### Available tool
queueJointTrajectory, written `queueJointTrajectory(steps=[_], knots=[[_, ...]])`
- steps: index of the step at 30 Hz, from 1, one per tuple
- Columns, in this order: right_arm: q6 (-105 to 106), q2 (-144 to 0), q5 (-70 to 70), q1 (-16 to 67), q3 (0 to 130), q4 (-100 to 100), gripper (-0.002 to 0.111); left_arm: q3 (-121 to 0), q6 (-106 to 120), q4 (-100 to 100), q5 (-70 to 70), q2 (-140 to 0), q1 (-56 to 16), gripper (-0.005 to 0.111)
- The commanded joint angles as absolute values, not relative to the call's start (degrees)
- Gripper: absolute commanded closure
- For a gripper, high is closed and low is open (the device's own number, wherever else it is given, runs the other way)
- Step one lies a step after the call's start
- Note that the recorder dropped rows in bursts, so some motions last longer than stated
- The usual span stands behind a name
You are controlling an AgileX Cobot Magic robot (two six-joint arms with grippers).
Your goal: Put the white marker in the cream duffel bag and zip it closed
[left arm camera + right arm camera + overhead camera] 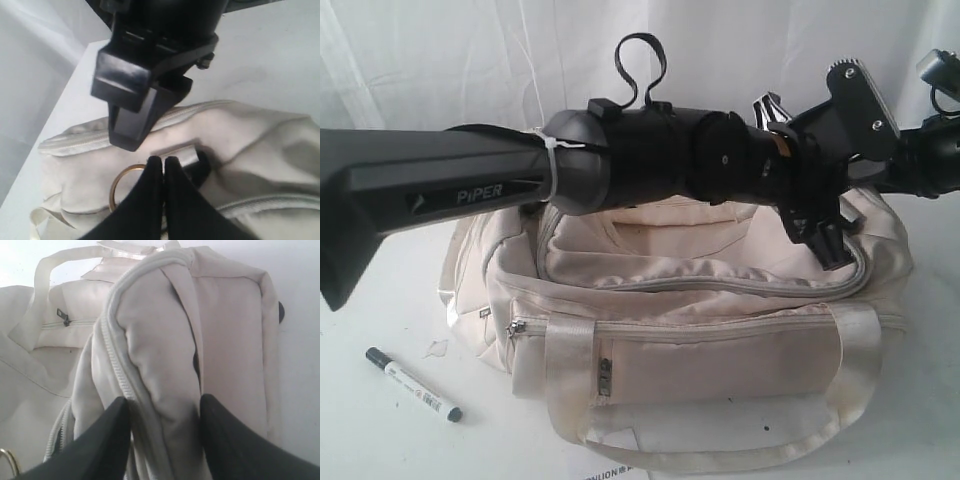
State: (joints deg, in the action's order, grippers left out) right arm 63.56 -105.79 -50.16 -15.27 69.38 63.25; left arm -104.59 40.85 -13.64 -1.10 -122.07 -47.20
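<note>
left gripper [163,163], closest, is pressed together at a grey tab [181,155], probably the zip's; a true pinch i cannot confirm. right gripper [162,404] clamps the end of the cream duffel bag [720,350]. white marker [412,384] lies outside, on the table [370,440]. better to pull straight along the zip, slowly.

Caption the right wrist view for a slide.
Right gripper, jaws clamped on a fold of the cream duffel bag beside its zip.
</note>
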Motion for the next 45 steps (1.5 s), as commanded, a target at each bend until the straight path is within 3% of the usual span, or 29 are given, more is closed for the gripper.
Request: queueJointTrajectory(steps=[1,5,12,22,35,45], knots=[[64.0,-105.8,-50.2,-15.5,69.6,64.3,0.067,-104.8,39.3,-13.6,-6.4,-119.8,-47.4,0.107],[64.0,-105.8,-50.7,-15.5,69.6,64.4,0.076,-104.8,39.1,-14.1,-8.9,-119.3,-47.5,0.107],[64.2,-107.0,-48.2,-15.5,69.8,67.7,0.107,-104.8,39.4,-16.7,-11.3,-119.3,-49.6,0.107],[64.0,-110.4,-50.0,-15.5,74.1,68.6,0.108,-104.8,40.2,-16.7,-15.6,-118.9,-55.0,0.107],[62.8,-110.7,-48.5,-15.5,74.8,68.8,0.108,-104.1,38.2,-15.4,-40.6,-113.4,-55.4,0.107],[62.8,-110.7,-51.3,-15.5,74.8,68.7,0.108,-93.4,37.4,-10.5,-40.3,-105.3,-54.5,0.107]])
